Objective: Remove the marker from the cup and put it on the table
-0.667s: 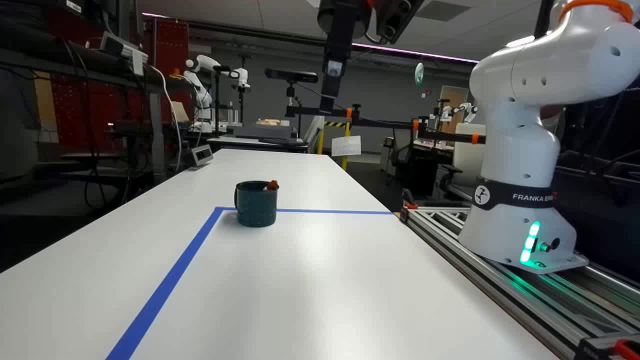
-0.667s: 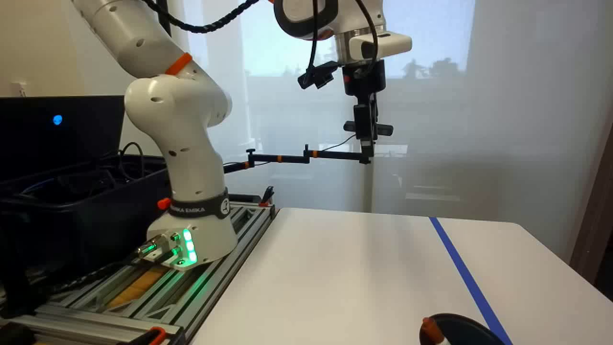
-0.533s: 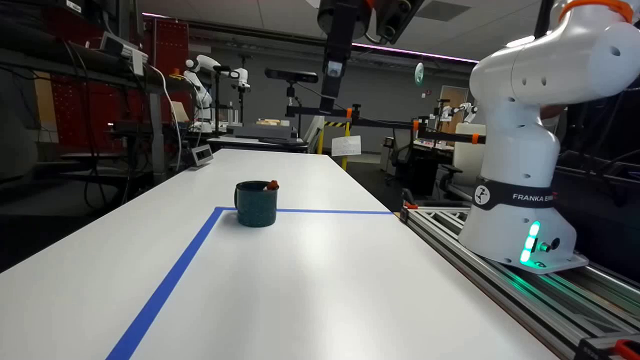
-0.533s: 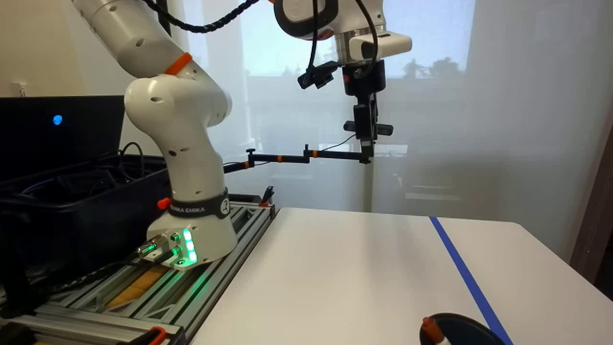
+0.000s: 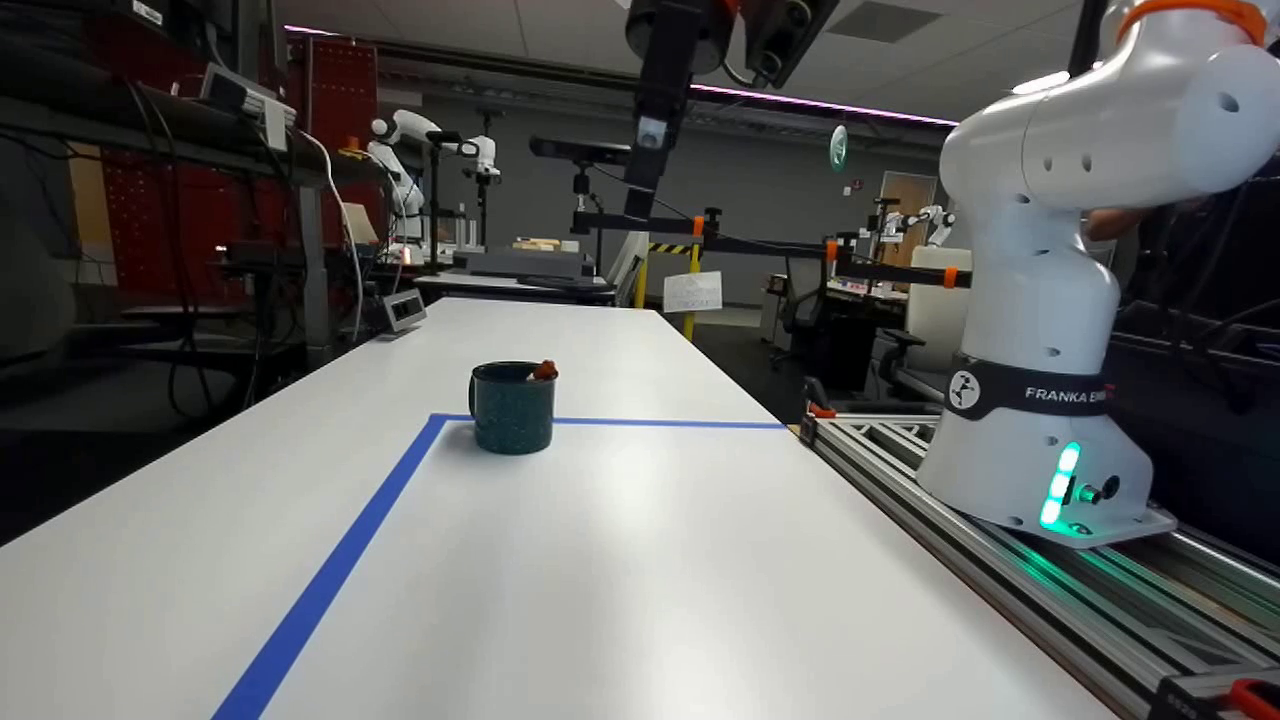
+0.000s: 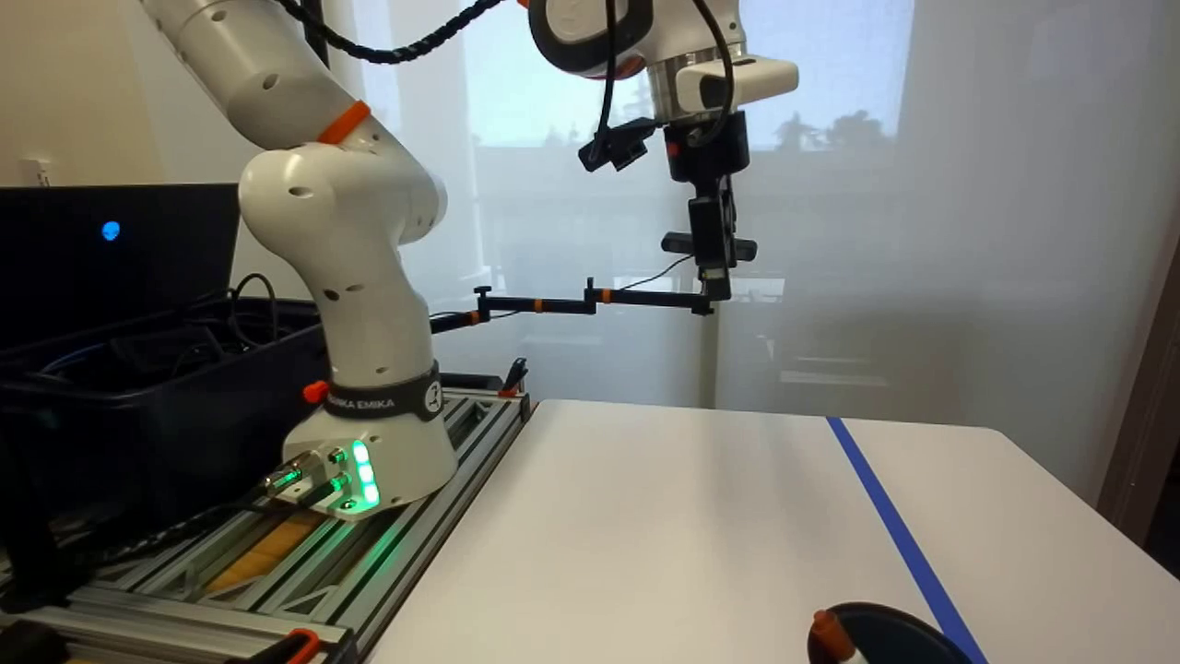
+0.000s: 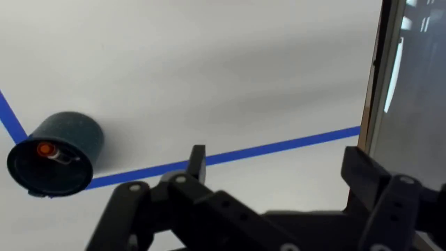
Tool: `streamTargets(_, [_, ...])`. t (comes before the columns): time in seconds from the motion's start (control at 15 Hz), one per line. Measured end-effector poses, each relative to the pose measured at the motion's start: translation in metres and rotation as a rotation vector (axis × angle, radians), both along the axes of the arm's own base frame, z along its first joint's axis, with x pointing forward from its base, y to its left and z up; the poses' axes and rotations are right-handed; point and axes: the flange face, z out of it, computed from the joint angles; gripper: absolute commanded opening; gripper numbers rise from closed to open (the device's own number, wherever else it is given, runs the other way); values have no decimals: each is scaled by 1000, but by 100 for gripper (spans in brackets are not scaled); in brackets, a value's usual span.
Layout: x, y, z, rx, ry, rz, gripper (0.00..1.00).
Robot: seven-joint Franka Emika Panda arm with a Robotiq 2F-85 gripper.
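Note:
A dark green cup (image 5: 513,418) stands upright on the white table (image 5: 640,570). It also shows in the wrist view (image 7: 78,130) at the left, and only its top shows at the bottom edge of an exterior view (image 6: 908,636). A marker with an orange-red end (image 7: 46,149) leans inside the cup; that end shows at the rim in both exterior views (image 5: 544,371) (image 6: 832,636). The marker's lower part is hard to see inside the cup. My gripper (image 7: 273,153) is open and empty, high above the table (image 6: 715,277), to the side of the cup and not touching it.
Blue tape (image 7: 278,146) marks lines on the table; a corner of it lies beside the cup. The arm's base stands on a metal rail frame (image 6: 461,498) along the table edge. A black camera arm (image 5: 760,245) stands behind the table. A small grey box (image 5: 402,312) sits at the table's far edge.
My gripper has shifted slightly, leftward in one exterior view and rightward in another, with a slight tilt. The cup and marker have not moved.

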Motion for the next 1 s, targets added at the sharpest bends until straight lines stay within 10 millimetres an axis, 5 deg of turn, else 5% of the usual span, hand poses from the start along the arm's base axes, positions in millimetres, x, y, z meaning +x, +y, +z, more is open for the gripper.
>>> streamTargets(0.53, [45,-42,-23,-142,-238,-200,100])
streamTargets(1.0, [51,-96,-67,-259,-258,-381,100])
